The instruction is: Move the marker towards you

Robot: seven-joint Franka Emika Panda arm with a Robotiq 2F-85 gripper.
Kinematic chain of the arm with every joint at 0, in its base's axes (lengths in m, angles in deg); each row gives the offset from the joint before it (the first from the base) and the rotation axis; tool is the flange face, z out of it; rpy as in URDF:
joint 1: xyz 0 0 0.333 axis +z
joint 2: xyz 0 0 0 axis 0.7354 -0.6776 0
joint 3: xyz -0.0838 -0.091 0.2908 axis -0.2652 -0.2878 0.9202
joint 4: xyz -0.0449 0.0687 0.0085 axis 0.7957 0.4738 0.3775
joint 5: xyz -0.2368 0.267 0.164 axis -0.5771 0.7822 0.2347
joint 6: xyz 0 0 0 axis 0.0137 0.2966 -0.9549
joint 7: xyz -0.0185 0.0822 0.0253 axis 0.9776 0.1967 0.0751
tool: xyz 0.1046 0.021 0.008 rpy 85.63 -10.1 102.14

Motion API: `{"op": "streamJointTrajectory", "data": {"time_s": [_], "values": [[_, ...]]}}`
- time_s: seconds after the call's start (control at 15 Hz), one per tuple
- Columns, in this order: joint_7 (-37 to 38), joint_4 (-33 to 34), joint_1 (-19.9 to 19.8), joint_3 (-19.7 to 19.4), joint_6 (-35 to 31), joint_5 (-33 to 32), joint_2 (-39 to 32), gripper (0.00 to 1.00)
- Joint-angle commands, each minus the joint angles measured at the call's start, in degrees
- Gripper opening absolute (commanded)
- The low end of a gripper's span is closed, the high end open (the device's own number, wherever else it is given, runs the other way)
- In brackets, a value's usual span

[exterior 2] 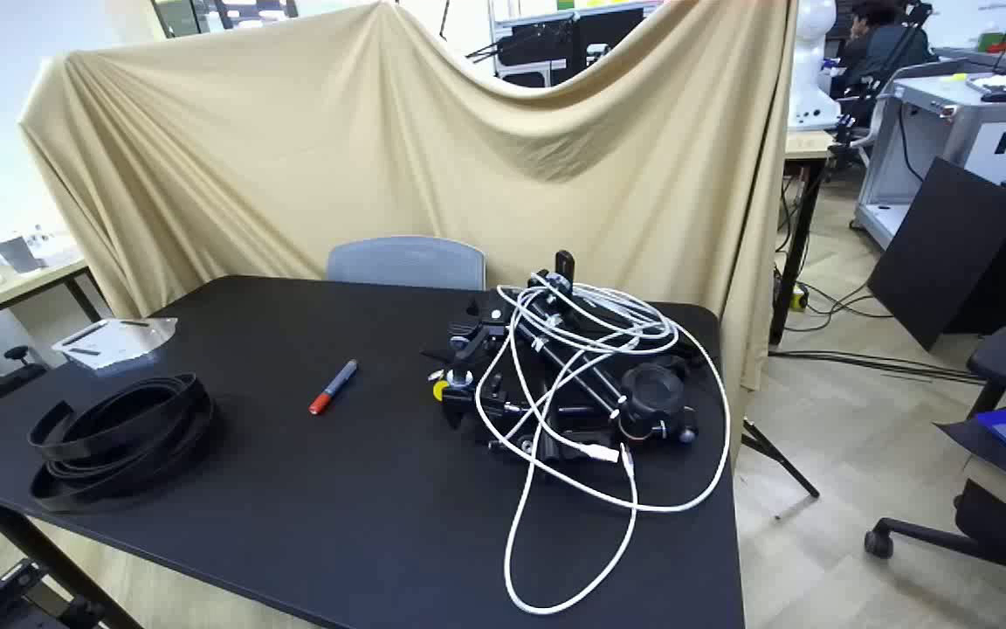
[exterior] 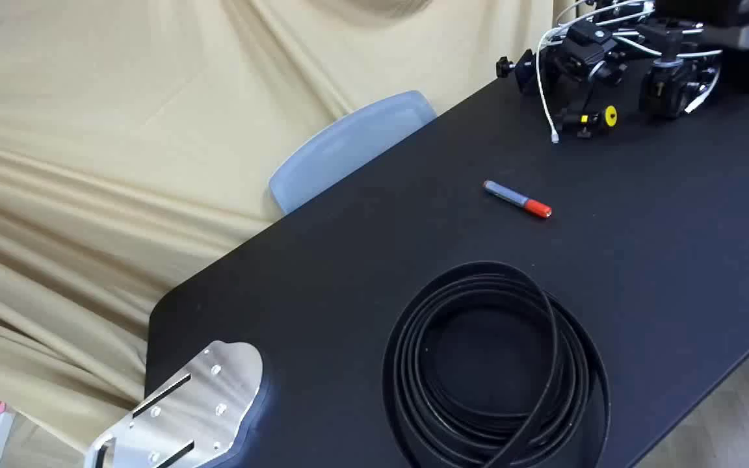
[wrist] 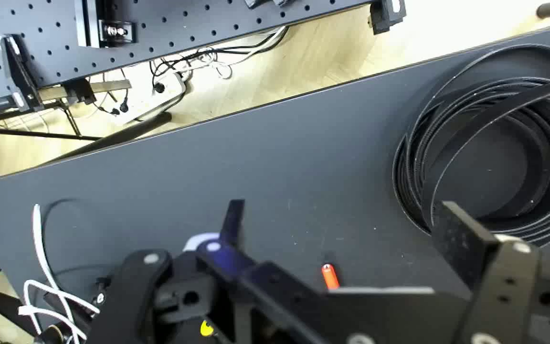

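Black tabletop (exterior: 348,273) bears the marker (exterior: 516,198), clear of the pincer (wrist: 342,220), which is spread wide

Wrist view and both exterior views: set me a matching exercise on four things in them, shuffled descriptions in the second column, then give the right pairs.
Column one
1. marker
2. pincer
3. black cable
4. chair

Column two
A. open wide
B. between the table and the beige drape
C. grey-blue with one red end
D. wound in loops

Right pairs: 1-C; 2-A; 3-D; 4-B
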Motion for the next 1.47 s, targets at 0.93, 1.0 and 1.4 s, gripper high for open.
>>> {"op": "streamJointTrajectory", "data": {"time_s": [0.93,1.0,1.4], "values": [[0.7,-0.5,0.0,-1.8,-2.7,-2.1,-1.5,1.0],[0.5,-0.6,-1.0,-2.4,-4.5,-2.9,-2.4,1.0],[-0.4,0.5,-7.6,-7.0,-20.0,-11.0,-12.3,1.0]]}}
